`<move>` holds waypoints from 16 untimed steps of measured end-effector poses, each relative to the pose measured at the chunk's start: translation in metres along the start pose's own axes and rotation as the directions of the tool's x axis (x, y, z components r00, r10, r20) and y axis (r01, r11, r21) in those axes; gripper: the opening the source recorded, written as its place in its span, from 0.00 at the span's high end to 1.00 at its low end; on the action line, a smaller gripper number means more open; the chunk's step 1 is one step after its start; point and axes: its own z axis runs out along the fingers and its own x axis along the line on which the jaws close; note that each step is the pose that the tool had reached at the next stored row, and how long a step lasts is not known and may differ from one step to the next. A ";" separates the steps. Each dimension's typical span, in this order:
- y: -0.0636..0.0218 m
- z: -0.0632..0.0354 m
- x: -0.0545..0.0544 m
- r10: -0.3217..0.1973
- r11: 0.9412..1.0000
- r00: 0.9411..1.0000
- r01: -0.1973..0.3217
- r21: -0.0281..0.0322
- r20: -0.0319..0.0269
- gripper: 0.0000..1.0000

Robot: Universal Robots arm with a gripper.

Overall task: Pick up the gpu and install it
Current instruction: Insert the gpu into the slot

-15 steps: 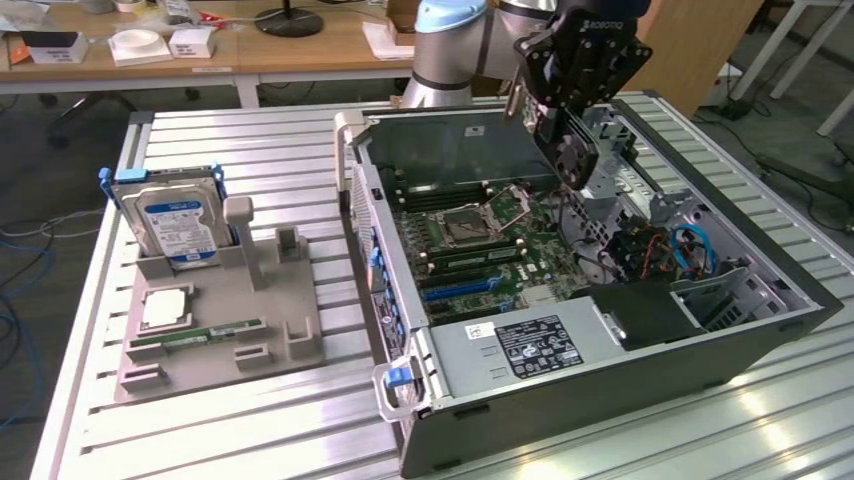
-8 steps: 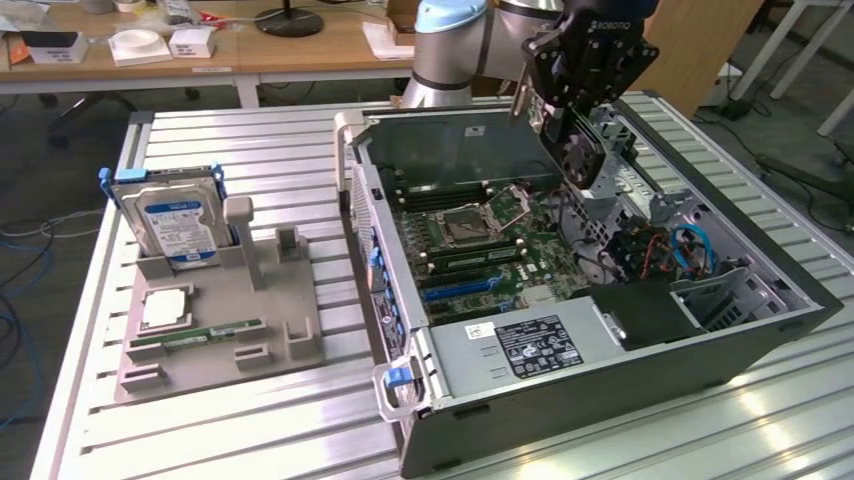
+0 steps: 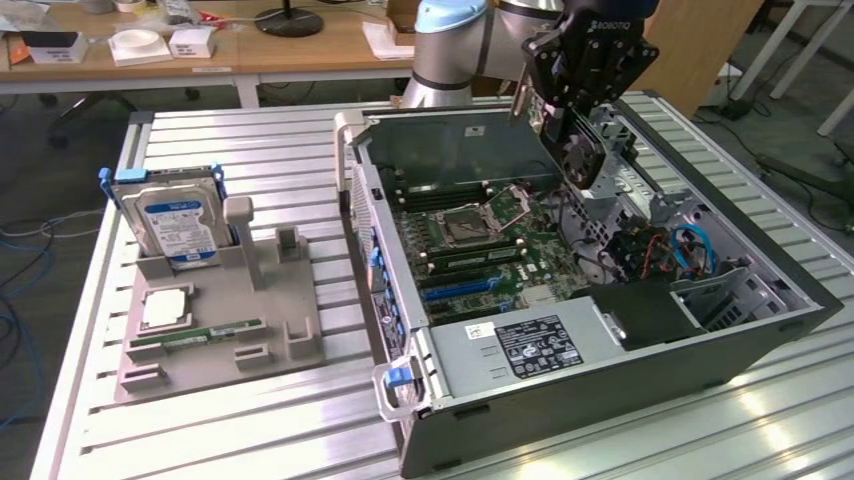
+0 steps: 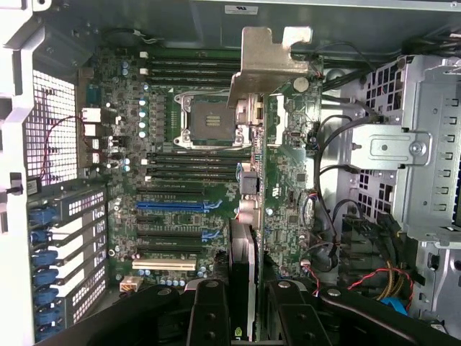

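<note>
My gripper (image 3: 577, 112) hangs over the open computer case (image 3: 561, 400), shut on the gpu (image 3: 583, 158). The dark card points down from the fingers toward the motherboard (image 3: 470, 240), well above it. In the wrist view the gpu (image 4: 248, 209) appears edge-on between my two black fingers (image 4: 209, 317), and its silver bracket (image 4: 270, 58) is at the far end. The gripper (image 4: 246, 306) clamps the card's near edge. Blue and black expansion slots (image 4: 176, 205) lie on the board beside the card's line; the card touches none of them.
A grey fixture (image 3: 214, 325) at the exterior view's left holds a silver hard drive with a blue label (image 3: 174, 218) and a green RAM stick (image 3: 200, 333). Inside the case are a power supply (image 3: 534, 345), a metal drive cage (image 4: 410, 144) and loose cables (image 4: 338, 238).
</note>
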 end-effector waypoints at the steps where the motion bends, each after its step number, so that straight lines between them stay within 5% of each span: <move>1: 0.0000 0.0000 0.000 0.000 1.000 1.000 0.000 0.000 0.000 0.73; 16: -0.0009 0.0000 0.000 -0.059 0.998 0.998 0.059 0.000 0.002 0.73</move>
